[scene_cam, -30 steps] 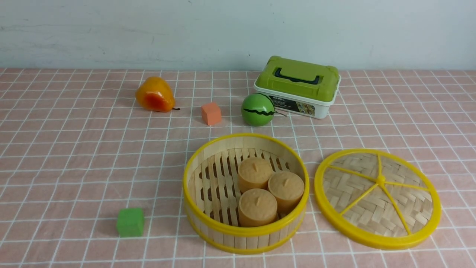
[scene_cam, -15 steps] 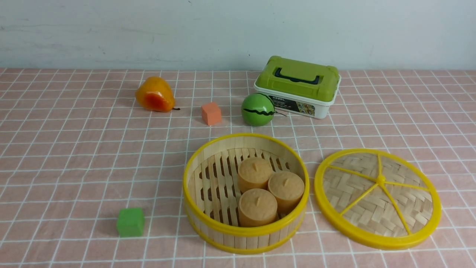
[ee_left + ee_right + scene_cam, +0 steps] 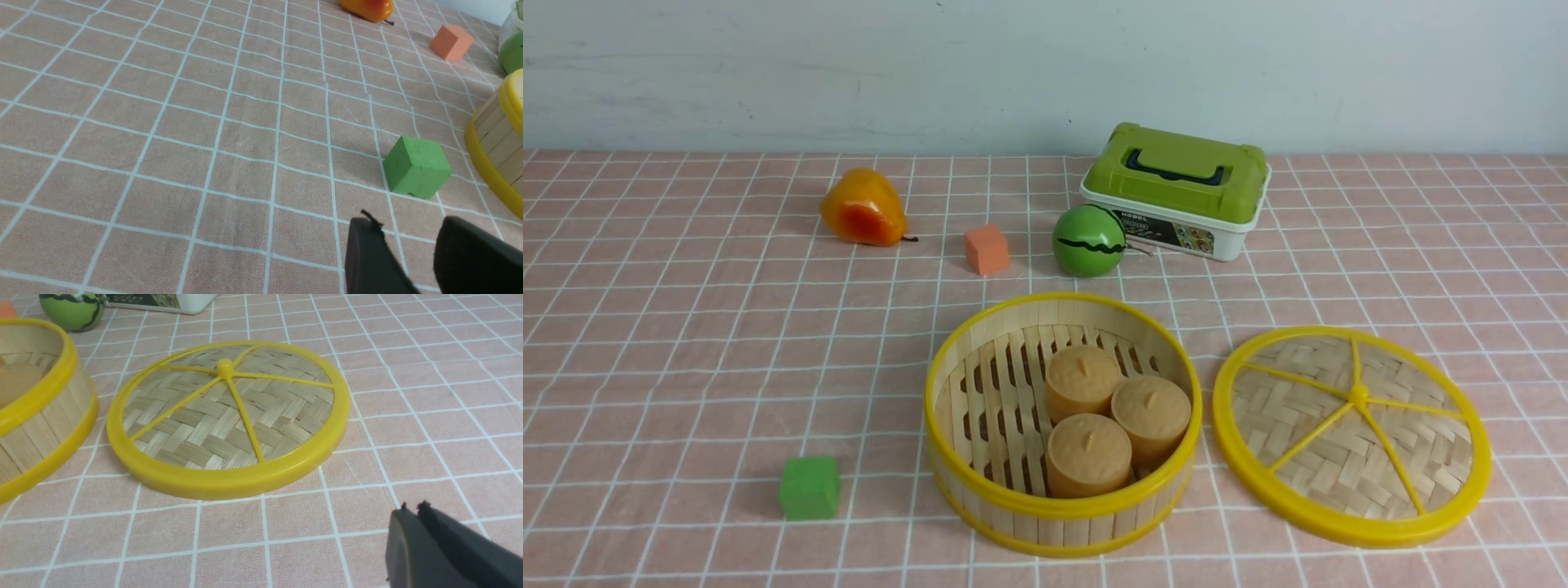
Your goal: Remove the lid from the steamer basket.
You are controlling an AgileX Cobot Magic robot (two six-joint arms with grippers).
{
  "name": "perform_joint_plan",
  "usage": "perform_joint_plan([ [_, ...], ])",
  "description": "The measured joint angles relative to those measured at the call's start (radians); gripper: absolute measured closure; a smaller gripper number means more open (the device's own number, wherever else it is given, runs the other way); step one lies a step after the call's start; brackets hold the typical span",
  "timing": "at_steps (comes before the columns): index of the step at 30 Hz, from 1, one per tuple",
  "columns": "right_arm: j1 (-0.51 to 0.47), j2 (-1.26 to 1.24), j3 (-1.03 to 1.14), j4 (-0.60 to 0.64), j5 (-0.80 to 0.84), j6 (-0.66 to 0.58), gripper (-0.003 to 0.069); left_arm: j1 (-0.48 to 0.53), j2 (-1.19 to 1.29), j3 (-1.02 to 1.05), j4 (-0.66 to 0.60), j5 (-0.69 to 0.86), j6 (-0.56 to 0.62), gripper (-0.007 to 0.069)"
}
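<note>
lid (image 3: 1352,435): laid flat on the tablecloth (image 3: 686,367), just beside the steamer basket (image 3: 1062,425) on its right side, clear of it; task is judged done
steamer basket: left uncovered, three tan buns (image 3: 1104,416) seen inside on the slatted floor
lid handling: judged light and stiff, woven bamboo held in a yellow plastic rim; rim likely smooth and a bit slippery, weave could be dented if squeezed hard
lid hold point: centre knob (image 3: 224,368) or the raised rim edge is judged best for a pinch; thin spokes are better avoided
right gripper (image 3: 412,510): fingers seen pressed together, nothing held, kept near the lid but not touching it
left gripper (image 3: 402,228): fingers seen apart, nothing between them, kept near the green cube (image 3: 416,166)
surface: pink checked cloth, soft, slightly wrinkled, some grip expected under the lid
room: pale plain wall behind; pear (image 3: 862,208), orange cube (image 3: 986,249), toy watermelon (image 3: 1088,240) and green box (image 3: 1176,189) are set farther back, well apart from the lid
</note>
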Motion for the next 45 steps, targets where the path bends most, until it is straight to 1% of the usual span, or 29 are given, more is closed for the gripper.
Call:
perform_joint_plan([
  [24, 0.0, 0.0, 0.0, 0.0, 0.0, 0.0, 0.0626, 0.0, 0.0, 0.0, 0.0, 0.0, 0.0, 0.0386],
  [45, 0.0, 0.0, 0.0, 0.0, 0.0, 0.001, 0.0614, 0.0, 0.0, 0.0, 0.0, 0.0, 0.0, 0.0386],
])
